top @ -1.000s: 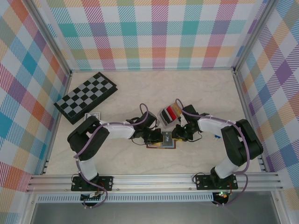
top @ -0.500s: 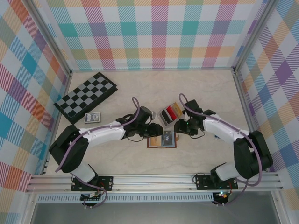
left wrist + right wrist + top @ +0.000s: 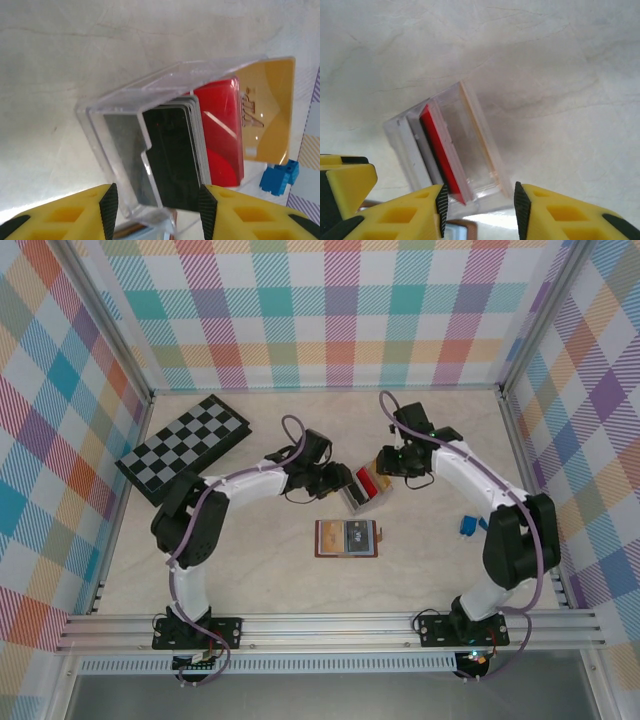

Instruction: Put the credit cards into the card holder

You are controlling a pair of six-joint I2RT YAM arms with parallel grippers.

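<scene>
I note the left hand, jaws parted, straddling the 8 o'clock end of the clear tray. Credit cards sit in that tray. The card holder lies open on the counter at the tray's 6 o'clock. The right hand, also parted, straddles the tray's 1 o'clock end.

The credit cards are red, black and tan; the card holder reddish-brown.

place: robot lab cell | evidence: plaid panel walls, aluminium rail
</scene>
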